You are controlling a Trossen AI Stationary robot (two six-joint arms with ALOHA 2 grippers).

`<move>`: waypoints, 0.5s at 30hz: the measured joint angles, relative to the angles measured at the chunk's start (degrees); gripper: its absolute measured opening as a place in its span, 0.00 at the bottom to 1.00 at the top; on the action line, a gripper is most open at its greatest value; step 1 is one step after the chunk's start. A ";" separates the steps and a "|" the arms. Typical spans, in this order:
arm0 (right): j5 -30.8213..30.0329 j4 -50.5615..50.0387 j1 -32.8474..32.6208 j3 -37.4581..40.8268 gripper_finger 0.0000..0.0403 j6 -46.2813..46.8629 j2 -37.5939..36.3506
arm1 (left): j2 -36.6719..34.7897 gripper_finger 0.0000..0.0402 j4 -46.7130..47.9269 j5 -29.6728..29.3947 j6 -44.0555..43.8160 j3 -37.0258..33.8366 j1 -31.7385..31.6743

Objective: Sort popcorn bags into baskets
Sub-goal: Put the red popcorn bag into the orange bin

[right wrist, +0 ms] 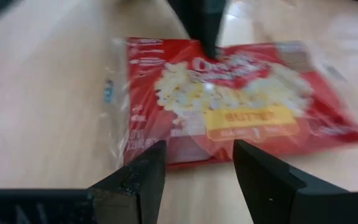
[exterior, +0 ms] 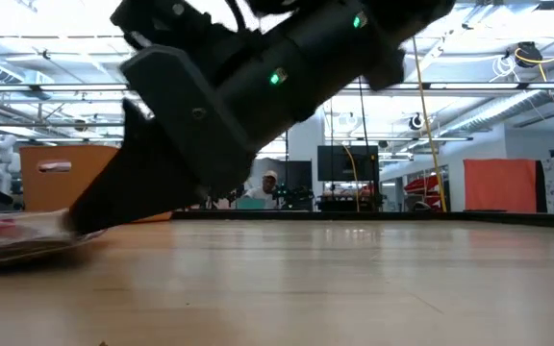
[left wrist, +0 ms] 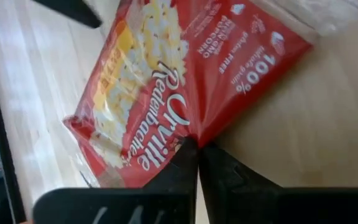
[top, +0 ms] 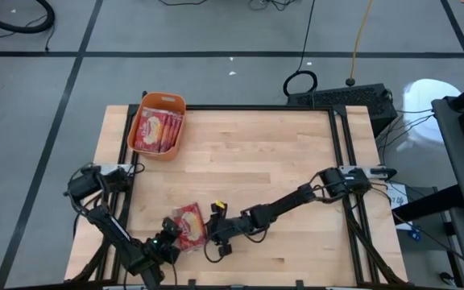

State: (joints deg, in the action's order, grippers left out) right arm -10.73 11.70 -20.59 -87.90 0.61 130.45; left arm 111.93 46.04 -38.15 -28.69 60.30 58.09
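Note:
One red popcorn bag (top: 188, 226) with a cream-yellow picture lies flat on the table near its near edge; it also shows in the left wrist view (left wrist: 166, 81), the right wrist view (right wrist: 241, 99) and the low view (exterior: 17, 235). My left gripper (top: 170, 238) (left wrist: 197, 149) is shut at the bag's left-hand edge. My right gripper (top: 216, 229) (right wrist: 197, 165) is open just right of the bag, its fingers at the bag's edge. The orange basket (top: 176, 103) (exterior: 65, 178) stands at the far left corner with several red bags (top: 156, 129) in it. My left gripper is shut on the popcorn bag's long edge (left wrist: 188, 134), about midway along it, pinched between the two fingertips (left wrist: 182, 158). The fingers (right wrist: 202, 25) slant down onto it from the table's left. The bag lies flat on the table.
Black rails (top: 341, 153) frame the wooden tabletop (top: 256, 161). Bare wood lies between the bag and the basket and across the table's right half. My right arm (top: 296, 200) stretches low across the near right part of the table.

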 joint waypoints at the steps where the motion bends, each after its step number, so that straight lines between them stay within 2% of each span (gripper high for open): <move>1: -1.45 -1.79 -0.37 0.00 0.45 -0.27 -0.77 | 0.03 0.03 -0.14 -0.35 -0.07 0.30 -0.05; 8: -16.29 -17.06 -5.33 0.00 0.45 -7.18 -10.74 | -0.10 0.01 1.16 -2.77 -0.34 3.14 -0.15; 12: -19.43 -19.66 -7.82 3.42 0.45 -10.77 -15.58 | -0.67 0.01 1.77 -5.28 -0.28 4.93 -0.11; 15: -19.51 -15.36 -9.44 9.64 0.45 -12.03 -19.55 | -2.10 0.00 1.94 -8.06 0.03 6.46 -0.11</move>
State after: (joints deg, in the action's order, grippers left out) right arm -30.24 -3.66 -30.03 -78.26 -11.42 110.90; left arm 109.83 47.98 -46.21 -28.67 66.76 57.98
